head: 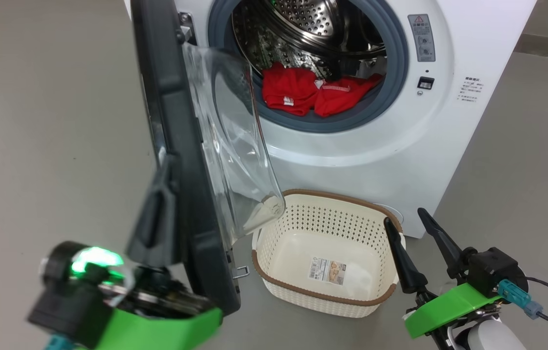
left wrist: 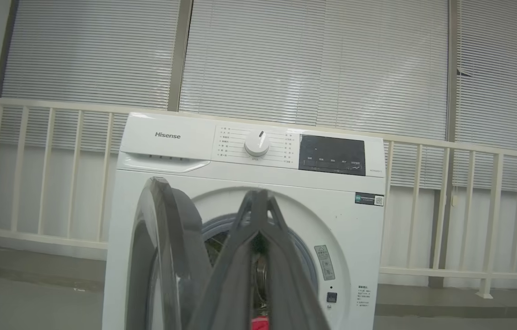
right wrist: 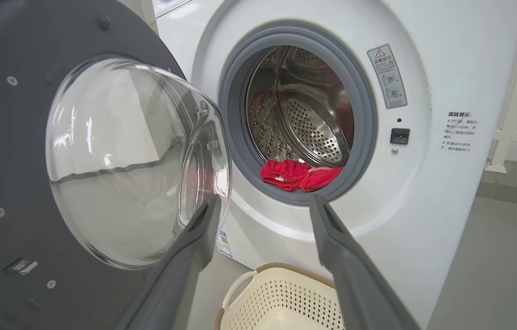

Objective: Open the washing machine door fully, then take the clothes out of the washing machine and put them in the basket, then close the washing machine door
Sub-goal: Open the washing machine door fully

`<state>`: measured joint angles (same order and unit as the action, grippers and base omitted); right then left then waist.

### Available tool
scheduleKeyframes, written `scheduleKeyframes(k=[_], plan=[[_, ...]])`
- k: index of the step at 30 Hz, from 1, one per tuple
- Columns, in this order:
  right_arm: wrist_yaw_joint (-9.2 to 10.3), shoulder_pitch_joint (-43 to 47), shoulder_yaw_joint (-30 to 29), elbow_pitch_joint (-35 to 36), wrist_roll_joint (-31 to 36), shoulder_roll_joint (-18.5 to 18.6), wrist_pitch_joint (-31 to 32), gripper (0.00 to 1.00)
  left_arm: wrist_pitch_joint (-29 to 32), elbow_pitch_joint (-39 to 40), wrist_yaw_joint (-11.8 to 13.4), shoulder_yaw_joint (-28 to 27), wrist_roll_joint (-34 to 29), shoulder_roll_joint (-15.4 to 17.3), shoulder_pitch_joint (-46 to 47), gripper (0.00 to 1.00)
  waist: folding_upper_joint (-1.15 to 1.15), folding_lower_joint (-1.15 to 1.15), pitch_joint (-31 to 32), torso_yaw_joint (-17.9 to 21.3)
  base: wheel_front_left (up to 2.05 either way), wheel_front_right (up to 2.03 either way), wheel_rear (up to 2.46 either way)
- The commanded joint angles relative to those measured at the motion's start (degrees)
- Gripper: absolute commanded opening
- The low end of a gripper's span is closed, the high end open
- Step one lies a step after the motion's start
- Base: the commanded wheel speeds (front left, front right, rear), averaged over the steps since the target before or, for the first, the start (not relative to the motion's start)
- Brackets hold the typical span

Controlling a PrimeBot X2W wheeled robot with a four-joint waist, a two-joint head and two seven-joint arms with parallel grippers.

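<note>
At the washing machine [head: 351,155], its door [head: 176,146] only partway open, I have my left gripper [left wrist: 258,201] pinched shut beside the door's outer face, right gripper [head: 405,216] spread by the basket [head: 332,197], red clothes [head: 303,90] at the drum's near lip; next, I judge, the door must swing wider left.

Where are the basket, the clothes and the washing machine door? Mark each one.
the basket [head: 337,218], head view, perforated far wall.
the clothes [head: 289,90], head view, left red garment.
the washing machine door [right wrist: 120,160], right wrist view, clear glass bowl.
</note>
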<state>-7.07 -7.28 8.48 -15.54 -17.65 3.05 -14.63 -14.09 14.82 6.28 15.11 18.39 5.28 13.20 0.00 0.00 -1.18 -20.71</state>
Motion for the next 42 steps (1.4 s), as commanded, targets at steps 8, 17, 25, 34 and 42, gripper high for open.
scheduleKeyframes(k=[8,17,25,34,42], plan=[[-0.42,-2.24,0.93,1.3,-1.86,-0.17,-0.37,1.0,3.72,-1.54,-2.72,5.39,1.06,-0.6,0.59,0.0,0.0,0.0,-0.51,0.59,0.0,0.0,0.0],[-0.42,-2.86,0.94,1.11,-1.81,-0.17,-0.37,1.0,6.35,-10.38,-3.7,6.88,4.91,-0.86,-1.54,0.0,0.0,0.0,-0.23,1.21,0.0,0.0,0.0],[-0.42,-2.3,0.98,0.94,-1.65,-0.17,-0.37,1.0,8.04,-15.5,-3.51,5.97,8.06,-0.83,-2.44,0.0,0.0,0.0,-0.15,0.88,0.0,0.0,0.0],[-0.42,-2.33,1.75,0.52,-1.0,-0.17,-0.37,1.0,8.41,-18.81,-1.93,5.03,7.74,0.32,-2.56,0.0,0.0,0.0,0.32,0.65,0.0,0.0,0.0],[-0.42,-1.88,1.36,0.36,-0.25,-0.17,-0.37,1.0,8.12,-17.79,0.71,2.84,7.37,1.86,-3.69,0.0,0.0,0.0,0.18,0.32,0.0,0.0,0.0]])
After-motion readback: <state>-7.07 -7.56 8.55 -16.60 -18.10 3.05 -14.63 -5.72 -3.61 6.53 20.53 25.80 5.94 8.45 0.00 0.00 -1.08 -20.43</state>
